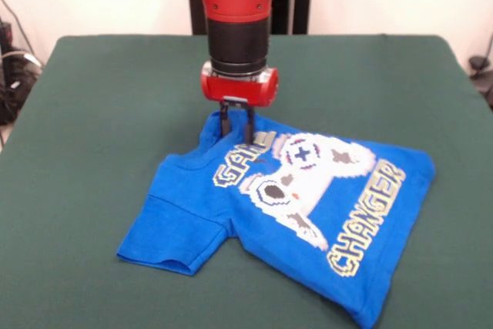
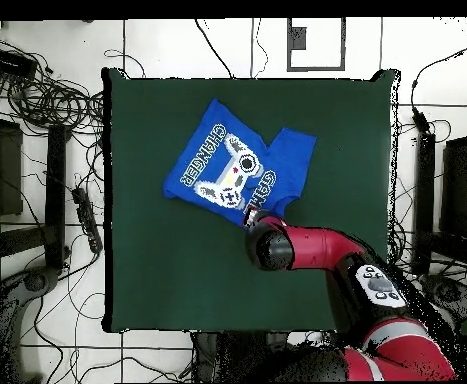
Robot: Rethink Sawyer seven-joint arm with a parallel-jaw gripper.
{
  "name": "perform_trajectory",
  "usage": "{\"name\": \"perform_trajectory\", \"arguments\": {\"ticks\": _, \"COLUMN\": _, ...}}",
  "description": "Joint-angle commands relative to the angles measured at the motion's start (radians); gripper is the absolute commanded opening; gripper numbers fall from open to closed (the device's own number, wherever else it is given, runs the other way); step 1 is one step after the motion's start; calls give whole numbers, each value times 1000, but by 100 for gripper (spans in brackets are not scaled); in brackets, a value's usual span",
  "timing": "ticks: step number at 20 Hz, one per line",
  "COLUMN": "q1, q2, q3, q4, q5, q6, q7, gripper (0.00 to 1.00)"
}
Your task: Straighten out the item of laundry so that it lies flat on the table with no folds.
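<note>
- The T-shirt [image 1: 308, 206] lies print side up on the green table [image 1: 100, 98], a little right of the middle in the front view and toward the near edge.
- The gripper [image 1: 236, 122] points straight down at the shirt's far edge, near the collar, with the red arm [image 1: 231, 5] above it.
- Its 2 dark fingers [image 1: 224, 121] stand apart, about half open, and the shirt's edge lies between them; it does not look clamped on the shirt, though the contact itself is small in the picture.
- Done so far, as a judgement: most of the body is spread out, and the controller print and both words can be read.
- Left to do: the far collar edge is bunched at the gripper, and the left sleeve [image 1: 173, 233] seems doubled over, with a crease across it.
- The overhead view shows only 1 sleeve [image 2: 292, 160] clearly; the arm covers the collar side there, so the other sleeve cannot be judged.
- The task looks more than half finished, with the collar area and the sleeve not yet flat.
- No bin, basket or other container shows on the table, so nothing sits inside anything.
</note>
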Motion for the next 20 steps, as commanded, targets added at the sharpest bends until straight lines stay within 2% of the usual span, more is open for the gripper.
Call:
{"name": "perform_trajectory", "arguments": {"ticks": 1, "q1": 30, "q2": 142, "q3": 35, "q4": -33, "q5": 11, "q6": -31, "q7": 94, "gripper": 0}}
{"name": "perform_trajectory", "arguments": {"ticks": 7, "q1": 54, "q2": 113, "q3": 22, "q4": -83, "q5": 9, "q6": 40, "q7": 58, "gripper": 0}}
{"name": "perform_trajectory", "arguments": {"ticks": 13, "q1": 60, "q2": 104, "q3": 77, "q4": -193, "q5": 33, "q6": 144, "q7": 3, "gripper": 0}}
{"name": "perform_trajectory", "arguments": {"ticks": 20, "q1": 127, "q2": 62, "q3": 72, "q4": -253, "q5": 78, "q6": 230, "q7": 65, "gripper": 0}}
